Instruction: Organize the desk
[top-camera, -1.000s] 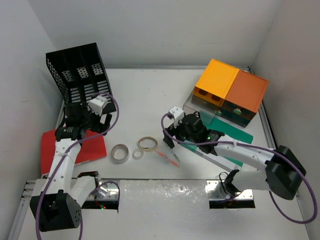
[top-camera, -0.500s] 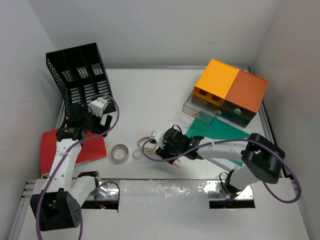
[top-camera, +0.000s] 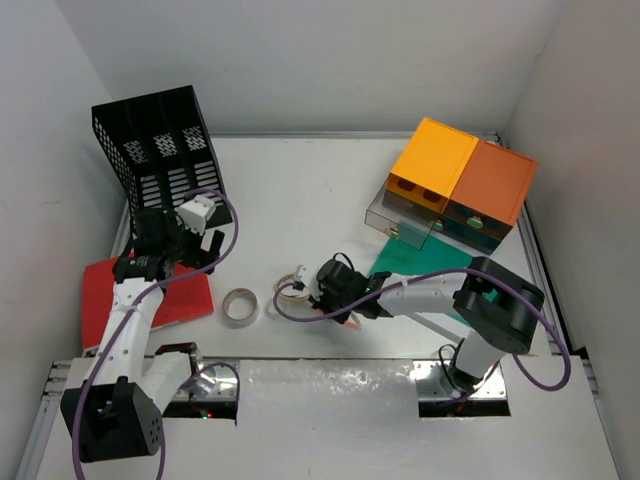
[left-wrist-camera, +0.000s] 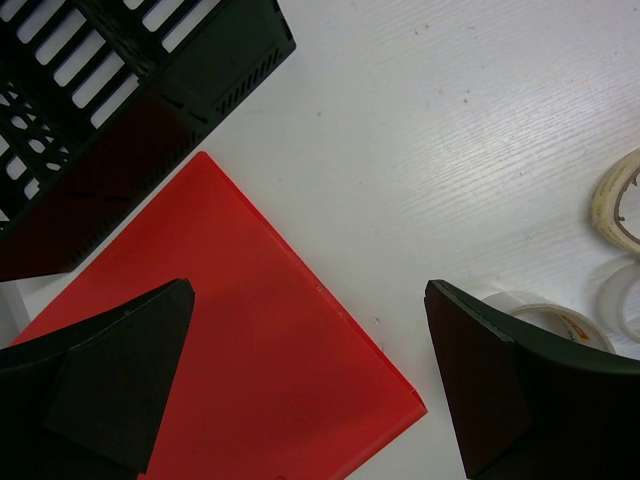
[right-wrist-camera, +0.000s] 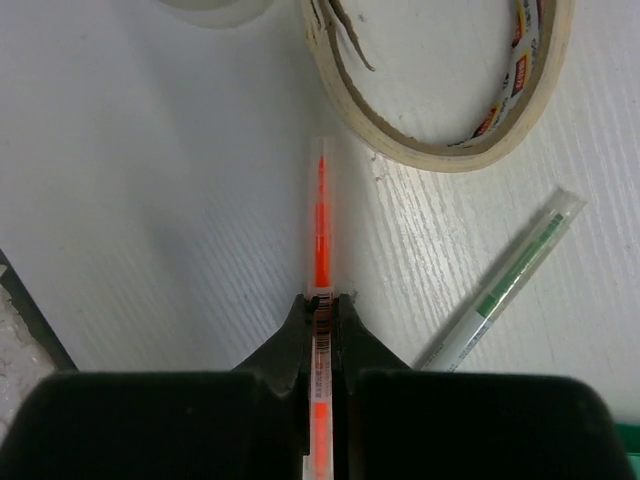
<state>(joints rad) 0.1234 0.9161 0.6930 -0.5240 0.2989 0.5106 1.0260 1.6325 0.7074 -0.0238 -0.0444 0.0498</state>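
Observation:
My right gripper (right-wrist-camera: 322, 300) is shut on an orange pen (right-wrist-camera: 321, 215) that lies flat on the white desk (top-camera: 300, 190); the pen's tip points away from the jaws. In the top view this gripper (top-camera: 335, 303) is low over the desk's front middle. A green pen (right-wrist-camera: 505, 285) lies to the right of the jaws, apart from them. A thin beige tape ring (right-wrist-camera: 440, 150) lies just beyond the orange pen. My left gripper (left-wrist-camera: 305, 390) is open above a red folder (left-wrist-camera: 230, 340) and holds nothing.
A black mesh rack (top-camera: 155, 145) stands at the back left. An orange-topped drawer unit (top-camera: 460, 185) sits at the back right with a green folder (top-camera: 430, 265) in front of it. A grey tape roll (top-camera: 240, 307) lies between the arms.
The right gripper has swung left and down from the green folder to the pens and shut on the orange pen. The left arm has not moved.

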